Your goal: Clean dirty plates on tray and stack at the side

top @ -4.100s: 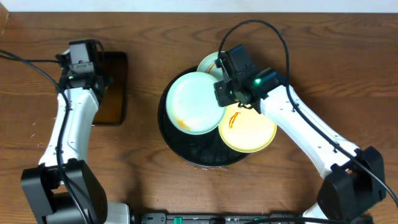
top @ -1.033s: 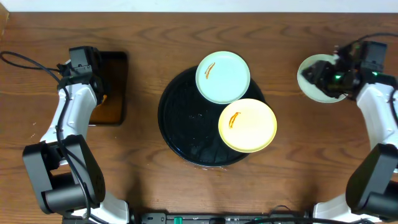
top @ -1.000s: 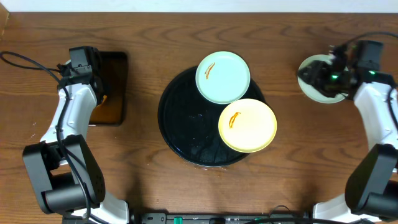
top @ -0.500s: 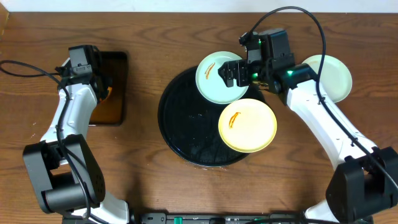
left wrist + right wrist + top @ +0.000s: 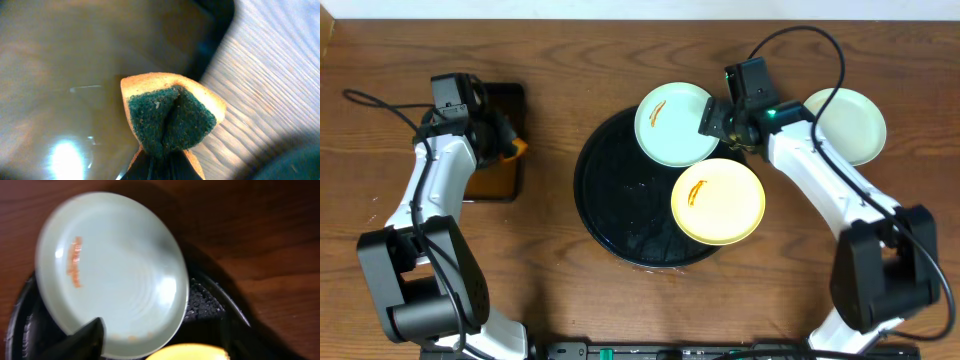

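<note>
On the round black tray (image 5: 620, 200) lie two dirty plates: a mint-green plate (image 5: 672, 125) over its far rim and a yellow plate (image 5: 718, 200) at its right, each with an orange smear. My right gripper (image 5: 713, 120) stands open at the green plate's right edge. In the right wrist view its fingers (image 5: 82, 340) are spread wide over the near rim of the green plate (image 5: 112, 272). My left gripper (image 5: 505, 143) is shut on a folded yellow-and-green sponge (image 5: 167, 117) above the right edge of the rectangular tray (image 5: 495, 165).
A third mint-green plate (image 5: 847, 125) with no smear showing sits on the wooden table to the right of the tray. The rectangular tray (image 5: 75, 75) holds brownish liquid. Cables arc along both arms.
My right gripper left the mint plate on the table at the right and swung back to the green plate's right edge. The left gripper shifted slightly right with the sponge.
</note>
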Controlling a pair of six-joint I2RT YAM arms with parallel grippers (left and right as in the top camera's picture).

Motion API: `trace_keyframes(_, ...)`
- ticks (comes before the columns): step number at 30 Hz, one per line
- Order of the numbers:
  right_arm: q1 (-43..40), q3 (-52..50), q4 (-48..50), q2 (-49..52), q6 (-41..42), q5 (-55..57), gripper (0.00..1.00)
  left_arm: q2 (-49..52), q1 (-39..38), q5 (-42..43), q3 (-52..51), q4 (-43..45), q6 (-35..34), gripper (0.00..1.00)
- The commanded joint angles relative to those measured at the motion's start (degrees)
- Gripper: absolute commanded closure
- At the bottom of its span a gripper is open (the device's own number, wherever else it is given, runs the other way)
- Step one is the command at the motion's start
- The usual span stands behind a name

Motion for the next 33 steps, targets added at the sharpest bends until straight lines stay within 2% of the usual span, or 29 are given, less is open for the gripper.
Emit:
trace_keyframes(1,0.7,-0.1,0.3,2.5,2.1,0.5,0.22,-3.4,-1.5,8.4,-0.2,0.2,6.4,0.93)
trace_keyframes(2,1.1,-0.1,0.6,3.1,2.3,0.7,0.24,-4.7,-2.1,8.4,-0.2,0.2,6.4,0.93)
trace_keyframes(5,1.7,-0.1,2.1,4.1,3.9,1.6,0.42,-8.1,-4.4,8.4,-0.2,0.1,6.3,0.93)
trace_keyframes(6,1.7,-0.1,2.0,4.5,6.2,1.6,0.53,-9.0,-5.3,8.4,-0.2,-0.1,6.3,0.93)
trace_keyframes(7,1.7,-0.1,1.5,4.9,9.2,1.6,0.57,-9.6,-6.3,8.4,-0.2,-0.3,6.3,0.93)
trace_keyframes(8,1.7,-0.1,0.7,5.5,12.8,1.6,0.56,-10.0,-7.8,8.4,-0.2,-0.5,6.3,0.93)
trace_keyframes(14,1.8,-0.1,0.6,7.8,12.9,2.0,0.51,-9.8,-11.8,6.4,-0.3,-2.0,6.4,0.93)
trace_keyframes(20,1.7,-0.1,1.2,8.1,12.9,2.7,0.50,-9.7,-12.3,6.3,-0.3,-2.8,6.3,0.92)
trace_keyframes(23,1.9,-0.2,1.7,8.4,12.9,2.7,0.52,-9.8,-12.3,6.3,-0.3,-3.4,6.3,0.93)
trace_keyframes(27,2.1,-0.2,1.9,9.1,12.9,2.6,0.60,-9.8,-12.3,6.3,-0.3,-3.8,6.3,0.92)
trace_keyframes(33,2.7,-0.2,2.1,10.8,12.9,1.3,0.61,-9.8,-12.3,6.3,-0.3,-3.8,6.3,0.92)
